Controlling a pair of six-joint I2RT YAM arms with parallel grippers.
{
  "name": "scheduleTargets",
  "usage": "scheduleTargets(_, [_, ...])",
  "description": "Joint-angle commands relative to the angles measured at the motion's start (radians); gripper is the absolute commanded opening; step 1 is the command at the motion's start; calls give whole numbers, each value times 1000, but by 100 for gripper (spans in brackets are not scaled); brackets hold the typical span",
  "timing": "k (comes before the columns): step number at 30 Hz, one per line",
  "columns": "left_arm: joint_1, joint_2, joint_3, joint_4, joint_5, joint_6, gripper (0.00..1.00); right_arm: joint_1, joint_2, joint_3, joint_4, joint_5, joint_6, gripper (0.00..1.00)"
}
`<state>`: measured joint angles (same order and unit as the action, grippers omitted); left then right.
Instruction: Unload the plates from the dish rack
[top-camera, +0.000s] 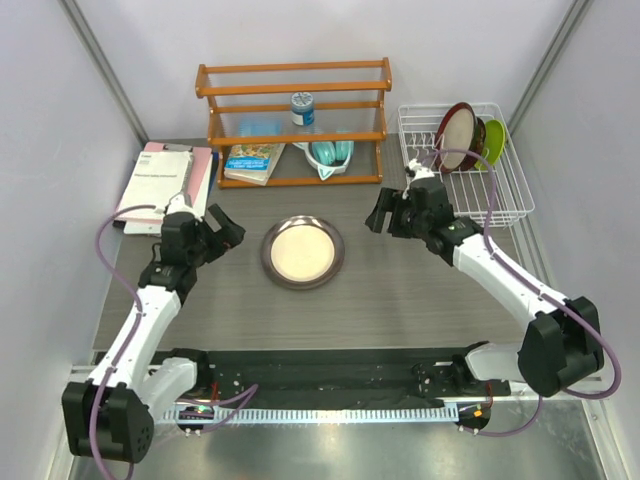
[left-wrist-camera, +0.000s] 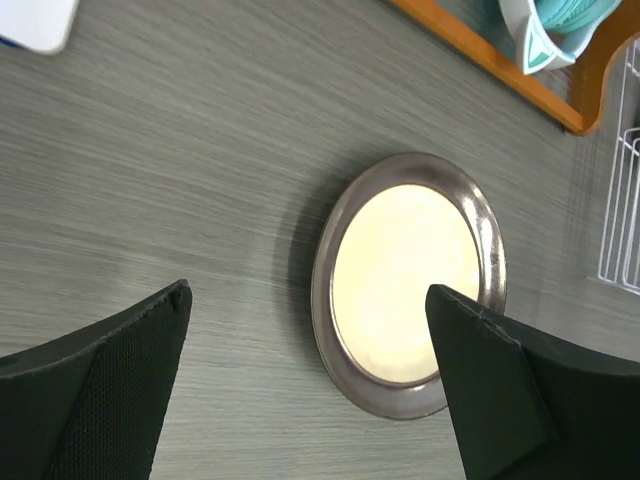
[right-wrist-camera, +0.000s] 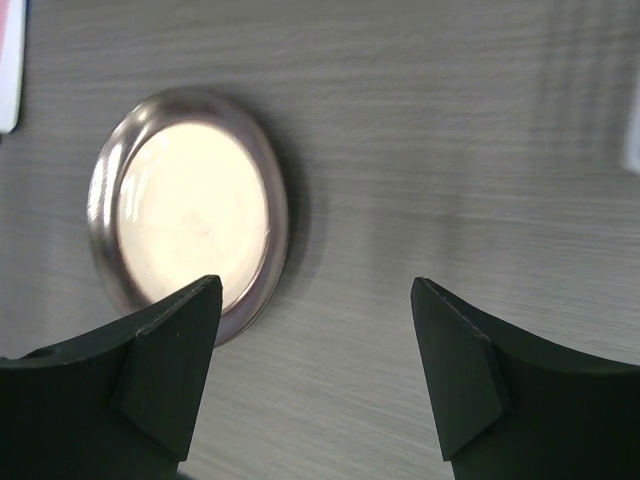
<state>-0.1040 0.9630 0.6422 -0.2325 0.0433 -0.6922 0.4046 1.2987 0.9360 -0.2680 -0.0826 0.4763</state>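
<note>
Print on the white booklet (top-camera: 160, 182) and the book (top-camera: 252, 160) is too small to read.

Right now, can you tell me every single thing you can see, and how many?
grey-rimmed plate: one, dark grey rim, cream middle, flat on the table between the arms
red-rimmed plate: one, cream middle, standing in the dish rack
small red plate: one, dark red, behind it
green plate: one, lime, next in the rack
dish rack: one, white wire, far right
shelf: one, orange wood, far middle
bottle: one, blue cap, on the shelf
book: one, colourful, bottom shelf
teal and white item: one, bottom shelf
clipboard: one, pink, far left
table: one, grey
left gripper: one, black, open, empty
right gripper: one, black, open, empty
</note>
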Motion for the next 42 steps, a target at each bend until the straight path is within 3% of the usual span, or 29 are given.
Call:
scheduleTargets(1, [-54, -33, 119, -169, -103, 91, 100, -13, -19, 153, -82, 260, -97, 82])
scheduleTargets(9, [-363, 158, 319, -234, -376, 143, 99, -102, 26, 389, -155, 561, -217, 90])
scheduleTargets(13, [-411, 212, 356, -219, -405, 141, 99, -249, 155, 548, -151, 572, -272, 90])
scheduleTargets(23, [-506, 266, 353, -154, -408, 149, 100, -430, 566, 912, -160, 538, -338, 86])
scheduleTargets(26, [-508, 272, 338, -117, -407, 151, 99, -444, 678, 1012, -158, 514, -378, 78])
scheduleTargets(34, [-508, 313, 336, -82, -407, 160, 99, -460, 849, 1190, -172, 454, -436, 68])
scheduleTargets(39, [-508, 330, 329, -68, -419, 163, 100, -461, 921, 1247, -175, 409, -455, 50])
scheduleTargets(42, [-508, 345, 326, -65, -425, 164, 99, -463, 950, 1264, -175, 385, -453, 44])
